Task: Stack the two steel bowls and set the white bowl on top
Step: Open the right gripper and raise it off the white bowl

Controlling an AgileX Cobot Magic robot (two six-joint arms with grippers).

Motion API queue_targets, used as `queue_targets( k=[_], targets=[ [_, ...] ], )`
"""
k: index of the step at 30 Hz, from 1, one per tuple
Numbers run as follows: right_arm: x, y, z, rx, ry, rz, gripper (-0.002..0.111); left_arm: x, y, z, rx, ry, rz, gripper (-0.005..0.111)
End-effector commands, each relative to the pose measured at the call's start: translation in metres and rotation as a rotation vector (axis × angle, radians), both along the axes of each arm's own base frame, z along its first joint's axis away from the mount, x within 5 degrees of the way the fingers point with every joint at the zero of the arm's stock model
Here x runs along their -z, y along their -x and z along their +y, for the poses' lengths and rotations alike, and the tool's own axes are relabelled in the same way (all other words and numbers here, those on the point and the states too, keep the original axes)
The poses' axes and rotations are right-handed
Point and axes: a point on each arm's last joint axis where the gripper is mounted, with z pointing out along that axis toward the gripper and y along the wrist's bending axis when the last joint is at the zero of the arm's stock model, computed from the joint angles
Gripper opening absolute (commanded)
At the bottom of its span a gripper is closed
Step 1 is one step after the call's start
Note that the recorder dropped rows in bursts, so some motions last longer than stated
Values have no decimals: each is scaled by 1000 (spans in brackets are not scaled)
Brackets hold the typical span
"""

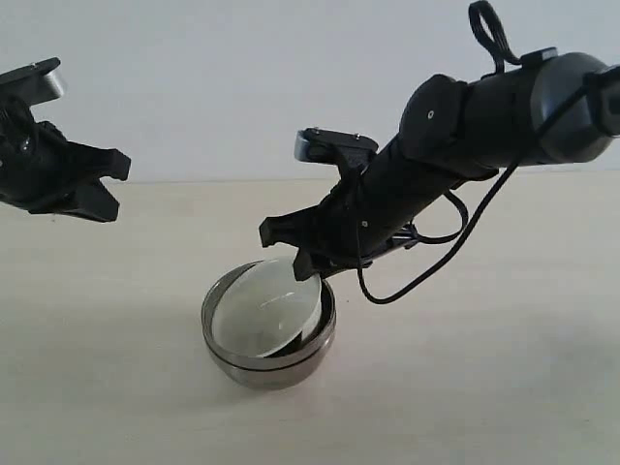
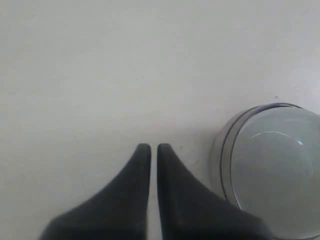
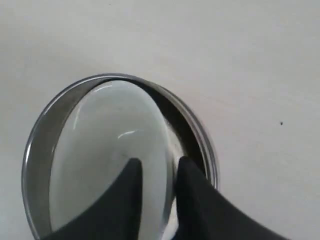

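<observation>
The two steel bowls (image 1: 276,373) sit nested on the table, the wider one outside; their rims (image 3: 40,132) ring the white bowl (image 1: 262,312). The white bowl (image 3: 100,150) lies tilted inside them, its right edge raised. My right gripper (image 1: 291,254) straddles that raised rim, one finger inside the bowl and one outside, and is closing on it (image 3: 157,162). My left gripper (image 1: 118,189) hangs shut and empty at the far left, above the table. In the left wrist view, the left gripper (image 2: 150,147) is beside the steel rims (image 2: 222,150) and apart from them.
The pale tabletop (image 1: 484,387) runs around the stack on all sides. A white wall (image 1: 242,77) stands behind. A black cable (image 1: 426,276) loops below the right arm, close to the stack.
</observation>
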Motion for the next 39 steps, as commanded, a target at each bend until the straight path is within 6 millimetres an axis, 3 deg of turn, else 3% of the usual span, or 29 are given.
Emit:
queue_targets(
  k=[1,5,13,17,21,25,28,39],
  targets=[
    [-17,4,-3,-24,-6,-36,5,-3,2,1,-1,8,-5,4],
    [-27,7,-4,-33,-14,-47,10,-3,2,1,0,8,-3,4],
    [-24,9,-6,-61,22,-37,42,-3,3,0,0,18,4,4],
    [-21,8,-6,-65,34,-38,35,-3,3,0,1,18,7,4],
    [-16,7,-6,-64,40,-29,0,-3,3,0,1,18,7,4],
    [11,2,-3,-64,72,26,0,-3,3,0,1,20,8,4],
    [15,0,-2,-57,74,22,0,-3,3,0,0,20,6,4],
    [-33,9,-8,-65,21,-98,0,-6,3,-1,-2,34,-17,4]
  ],
)
